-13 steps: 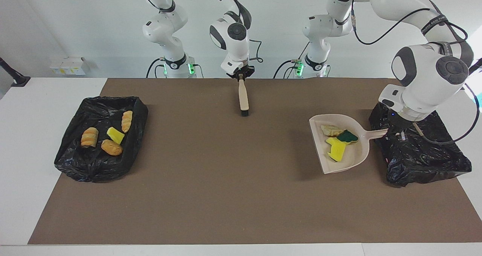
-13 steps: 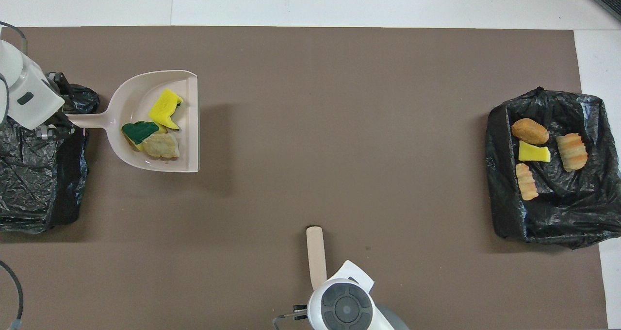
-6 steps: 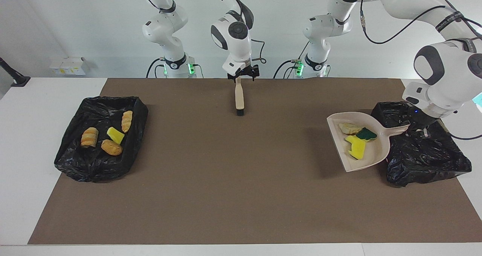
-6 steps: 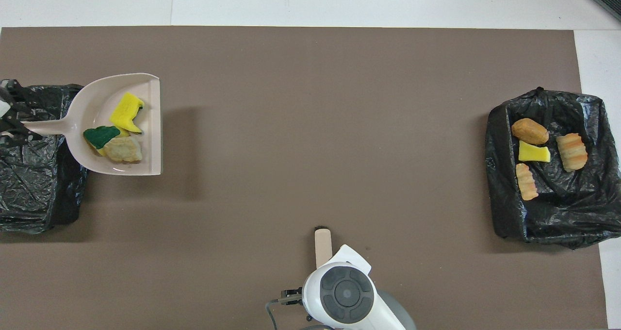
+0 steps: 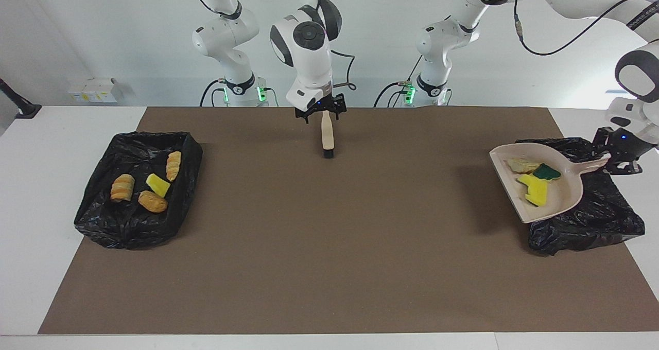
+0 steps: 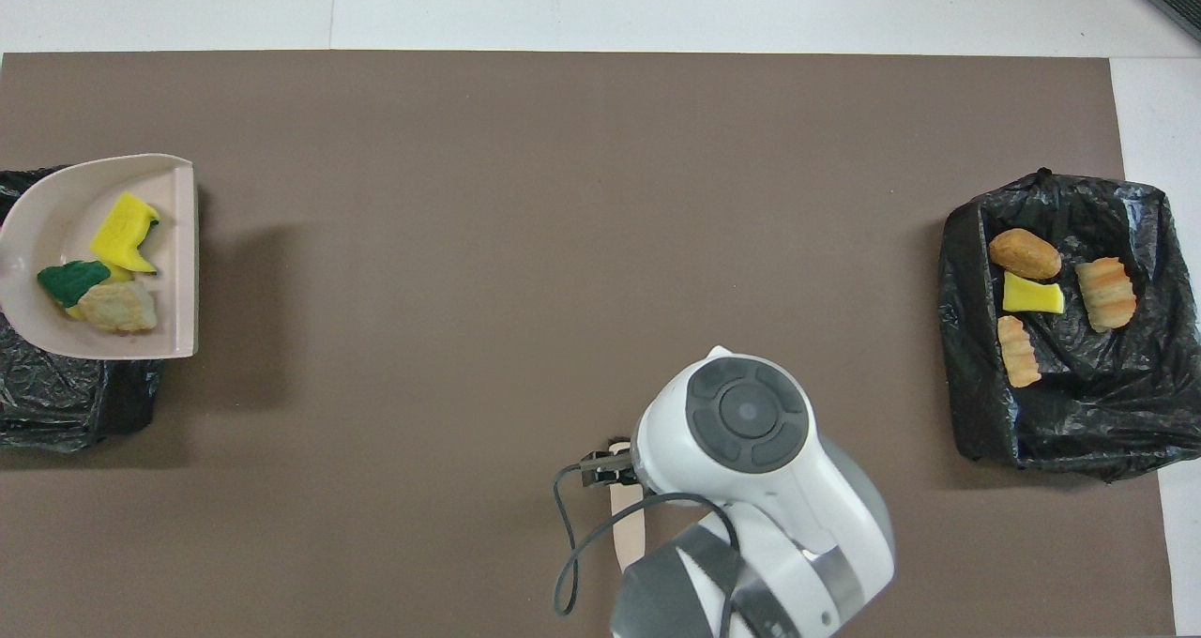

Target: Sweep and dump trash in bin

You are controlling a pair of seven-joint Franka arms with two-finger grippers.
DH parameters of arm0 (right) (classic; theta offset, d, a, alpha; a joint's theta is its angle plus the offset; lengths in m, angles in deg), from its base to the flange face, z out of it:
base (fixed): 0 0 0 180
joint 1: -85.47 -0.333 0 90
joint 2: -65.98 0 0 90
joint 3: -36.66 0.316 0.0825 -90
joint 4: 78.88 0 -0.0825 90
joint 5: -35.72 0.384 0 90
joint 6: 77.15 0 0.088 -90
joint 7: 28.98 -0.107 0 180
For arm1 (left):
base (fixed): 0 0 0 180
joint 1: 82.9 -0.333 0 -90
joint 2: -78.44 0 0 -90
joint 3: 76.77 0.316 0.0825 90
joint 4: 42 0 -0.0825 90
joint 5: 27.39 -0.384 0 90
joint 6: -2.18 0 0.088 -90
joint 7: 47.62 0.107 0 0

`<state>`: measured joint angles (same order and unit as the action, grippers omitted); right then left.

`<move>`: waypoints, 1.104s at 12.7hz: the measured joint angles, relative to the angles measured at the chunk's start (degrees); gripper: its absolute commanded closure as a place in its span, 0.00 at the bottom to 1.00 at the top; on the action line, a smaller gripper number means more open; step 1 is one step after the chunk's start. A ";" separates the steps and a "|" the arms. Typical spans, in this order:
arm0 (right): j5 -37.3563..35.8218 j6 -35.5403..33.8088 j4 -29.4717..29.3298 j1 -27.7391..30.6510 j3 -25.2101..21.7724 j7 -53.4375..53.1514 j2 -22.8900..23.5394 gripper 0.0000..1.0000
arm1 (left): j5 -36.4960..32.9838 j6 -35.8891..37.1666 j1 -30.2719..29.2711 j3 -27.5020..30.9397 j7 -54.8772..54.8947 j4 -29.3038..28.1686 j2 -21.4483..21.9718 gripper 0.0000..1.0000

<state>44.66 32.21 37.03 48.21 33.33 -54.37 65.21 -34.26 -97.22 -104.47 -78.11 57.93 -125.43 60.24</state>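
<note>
Brown mat [image 5: 319, 247]: four trash pieces [image 5: 146, 185] lie binned at my right arm's end; my left gripper [image 5: 616, 159] holds the dustpan [image 5: 561, 195], three pieces [image 5: 535, 180] undumped, over the bin [image 5: 592, 221]; right gripper [image 5: 320, 114] above the brush [image 5: 327, 136], fingers spread.

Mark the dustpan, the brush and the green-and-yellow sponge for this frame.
dustpan [image 5: 564, 198]: facing view, bare inner wall of the pan.
brush [image 5: 327, 134]: facing view, middle of the beige handle.
green-and-yellow sponge [image 5: 547, 172]: facing view, its green top.
</note>
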 measured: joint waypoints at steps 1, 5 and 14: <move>-1.52 -0.77 -1.74 2.41 -0.07 2.35 0.54 0.00 | -0.58 -0.11 -1.78 0.03 2.41 1.11 -0.52 1.00; -3.75 -9.28 -11.41 11.38 -0.27 11.24 2.71 0.00 | -4.30 -4.84 -5.48 0.11 7.60 3.47 -2.01 1.00; -3.92 -20.25 -22.84 25.18 -0.72 19.82 3.24 0.00 | -31.58 -13.57 -3.92 -0.46 5.92 3.47 -2.36 1.00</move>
<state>40.74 11.96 14.19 73.39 32.61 -34.55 68.45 -65.84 -110.79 -108.39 -78.58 63.86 -121.96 57.88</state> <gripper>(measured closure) 0.000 0.687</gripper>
